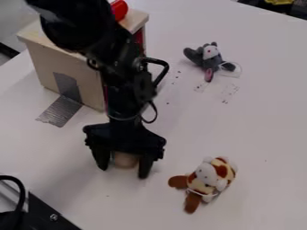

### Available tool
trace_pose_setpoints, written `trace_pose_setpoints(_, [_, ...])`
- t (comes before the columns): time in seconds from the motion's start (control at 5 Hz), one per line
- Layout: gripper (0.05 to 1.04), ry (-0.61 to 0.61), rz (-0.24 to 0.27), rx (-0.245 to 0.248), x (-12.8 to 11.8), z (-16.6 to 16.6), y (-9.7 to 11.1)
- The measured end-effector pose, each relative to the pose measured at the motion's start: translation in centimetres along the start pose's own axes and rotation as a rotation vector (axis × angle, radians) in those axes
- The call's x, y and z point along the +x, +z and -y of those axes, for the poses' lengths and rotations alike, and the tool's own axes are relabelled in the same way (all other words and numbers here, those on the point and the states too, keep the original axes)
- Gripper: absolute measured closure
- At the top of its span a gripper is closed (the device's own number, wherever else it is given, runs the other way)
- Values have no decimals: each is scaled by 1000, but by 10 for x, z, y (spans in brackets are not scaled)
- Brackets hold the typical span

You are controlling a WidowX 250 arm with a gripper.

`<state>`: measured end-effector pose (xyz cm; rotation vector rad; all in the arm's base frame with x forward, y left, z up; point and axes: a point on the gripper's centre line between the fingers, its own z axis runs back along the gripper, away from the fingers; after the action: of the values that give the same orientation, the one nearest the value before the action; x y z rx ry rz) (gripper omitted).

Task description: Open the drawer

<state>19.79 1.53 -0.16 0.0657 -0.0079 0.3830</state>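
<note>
Black metal hardware (pixel 51 216) sits in the lower left corner, nearest the camera, with a black cable (pixel 23 193) curving up beside it. Right of centre, low on the white table (pixel 269 112), lies a brown, white and cream plush toy (pixel 211 175), its brown limbs stretched toward the lower left.

A little farther back the gripper (pixel 124 164) hangs down over the table, its two fingers spread apart. Between them shows a rounded tan thing (pixel 124 160) (I can't tell whether they touch it).

Behind the gripper and to its left, silver tape (pixel 60 111) runs along the table and up the near side of a wooden box (pixel 51 67). The black arm (pixel 123 85) crosses in front of the box's right part. Red facing (pixel 139 38) shows at the box's right side, partly behind the arm; that is where the drawer seems to be, though how far in or out it stands I can't tell.

Off to the right, well apart from the box, lies a gray plush toy (pixel 210 54) with a white face. Up on the box is a smooth red object (pixel 119 9) (only partly visible past the arm), and something yellow (pixel 279 2) shows at the top right edge.
</note>
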Motion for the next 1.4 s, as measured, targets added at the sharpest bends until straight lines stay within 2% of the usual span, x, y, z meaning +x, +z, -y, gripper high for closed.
trace_pose_setpoints(0.4, [115, 8, 24, -8, 22, 6, 2])
trace_pose_setpoints(0.6, [264, -15, 23, -28, 25, 9, 4])
trace_pose_setpoints(0.8, [330, -110, 7, -50, 23, 15, 13])
trace_pose_setpoints(1.0, [612, -272, 18, -96, 36, 30, 33])
trace_pose_setpoints(1.2, [869, -389, 74, -118, 70, 58, 58])
trace_pose_setpoints(1.4, [982, -429, 75, -142, 103, 88, 66])
